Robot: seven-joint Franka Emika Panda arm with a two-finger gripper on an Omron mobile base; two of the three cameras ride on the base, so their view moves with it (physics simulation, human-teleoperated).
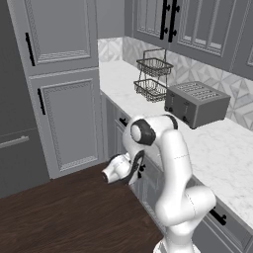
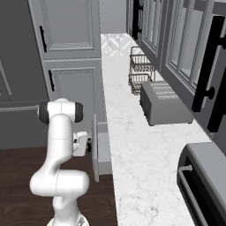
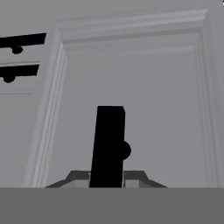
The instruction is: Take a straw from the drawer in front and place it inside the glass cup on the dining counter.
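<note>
Your hand (image 3: 108, 183) is clamped on the drawer's short black handle (image 3: 108, 146), its fingertips on either side of the bar. The drawer (image 2: 102, 150) stands pulled partly out from under the front edge of the marble desk (image 2: 137, 176). Its inside is hidden.

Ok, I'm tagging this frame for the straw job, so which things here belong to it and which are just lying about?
Part of the job:
- drawer, standing partly out
- its black handle, clamped in the gripper

Just lying about:
- toaster
- wire basket rack
- tall cabinet doors
- marble worktop
</note>
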